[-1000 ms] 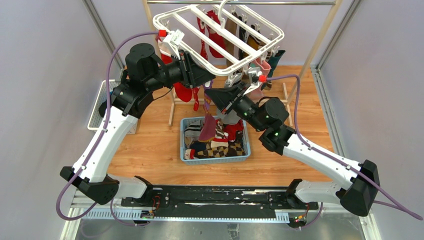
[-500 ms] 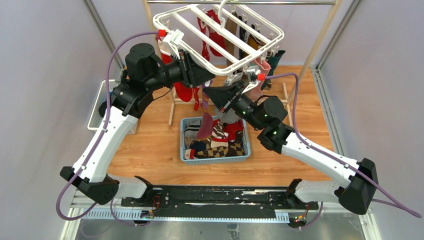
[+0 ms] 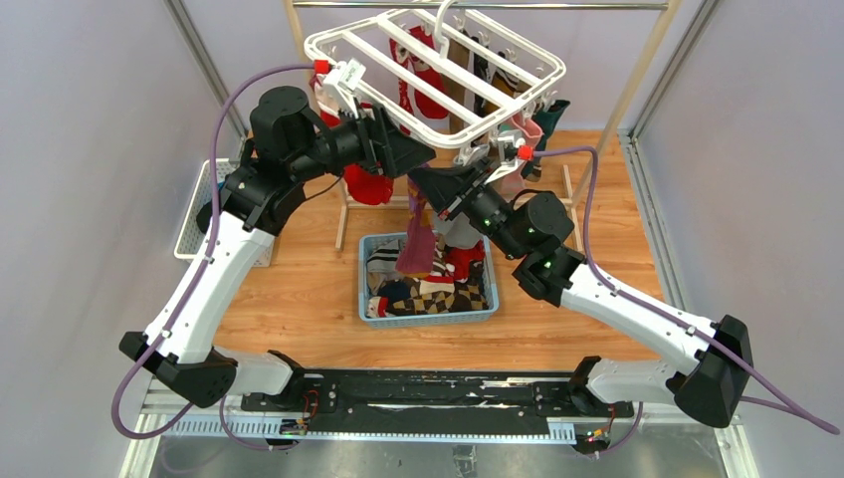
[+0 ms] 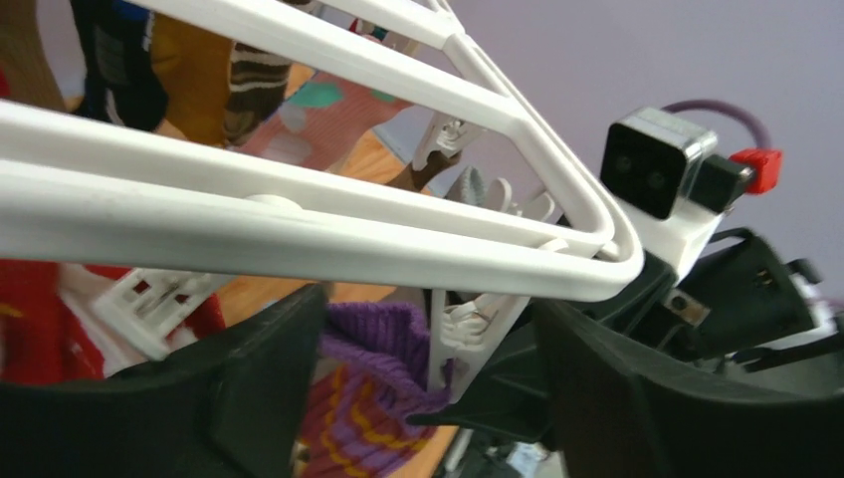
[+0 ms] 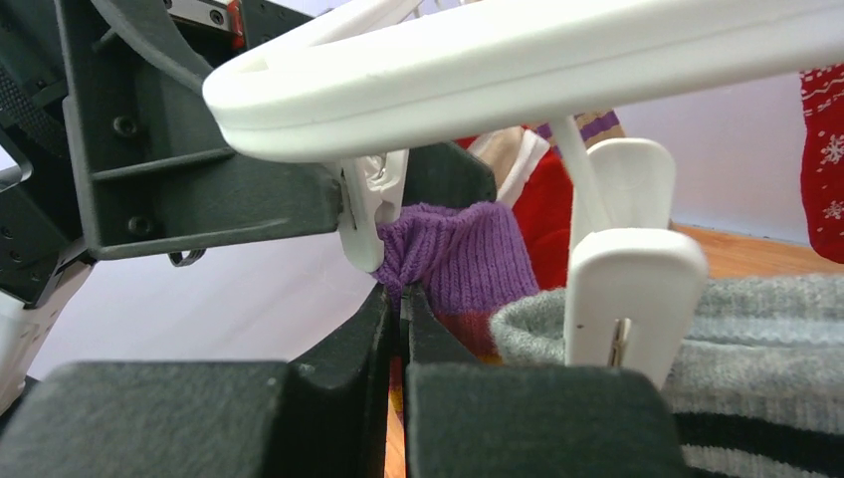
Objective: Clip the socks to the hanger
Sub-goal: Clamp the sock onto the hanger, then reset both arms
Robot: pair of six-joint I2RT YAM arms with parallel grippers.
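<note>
The white grid hanger (image 3: 328,45) hangs from the rail with several socks clipped under it. A purple-cuffed striped sock (image 3: 417,239) dangles below its near corner. In the left wrist view a white clip (image 4: 468,329) bites the purple cuff (image 4: 373,344). My left gripper (image 4: 428,329) stands open, its jaws wide on either side of that clip and clear of it. My right gripper (image 5: 401,294) is shut on the cuff's edge (image 5: 463,259) just below the clip (image 5: 370,214). Both grippers (image 3: 418,171) meet under the hanger's front rail.
A blue basket (image 3: 363,289) of loose socks sits on the wooden table beneath the dangling sock. A grey sock (image 5: 756,329) hangs on the neighbouring clip (image 5: 622,289), close to my right fingers. A white crate (image 3: 194,214) lies at the left.
My left gripper has opened and let go of the clip, which now pinches the purple cuff. The hanger has barely moved. The right gripper stays shut on the sock.
</note>
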